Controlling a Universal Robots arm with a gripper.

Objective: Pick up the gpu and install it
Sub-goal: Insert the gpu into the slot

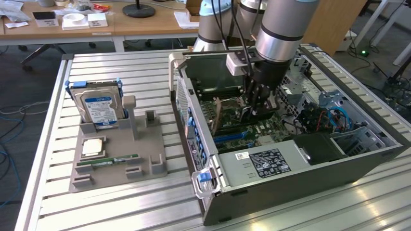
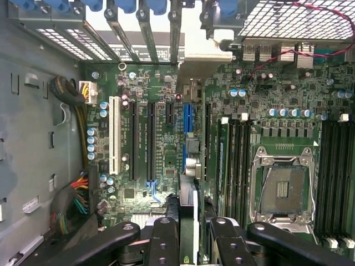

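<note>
My gripper point(image 1: 254, 111) reaches down into the open computer case point(image 1: 301, 166) and is shut on the gpu point(image 1: 222, 114). The gpu is a thin card with a green board, standing upright over the motherboard point(image 1: 257, 132). In the wrist view the gpu point(image 2: 194, 166) appears edge-on as a slim strip running from between my fingers point(image 2: 165, 241) toward its metal bracket point(image 2: 202, 62) at the case's rear slots. It lies along the blue expansion slot point(image 2: 187, 130). I cannot tell whether its edge is seated in the slot.
A grey parts holder point(image 1: 115, 163) on the slatted table at the exterior view's left carries a blue-labelled hard drive point(image 1: 99, 106), a processor chip point(image 1: 93, 147) and a green memory stick point(image 1: 108, 161). Inside the case are cables point(image 2: 77, 194), an empty processor socket point(image 2: 283, 188) and a drive cage point(image 1: 334, 103).
</note>
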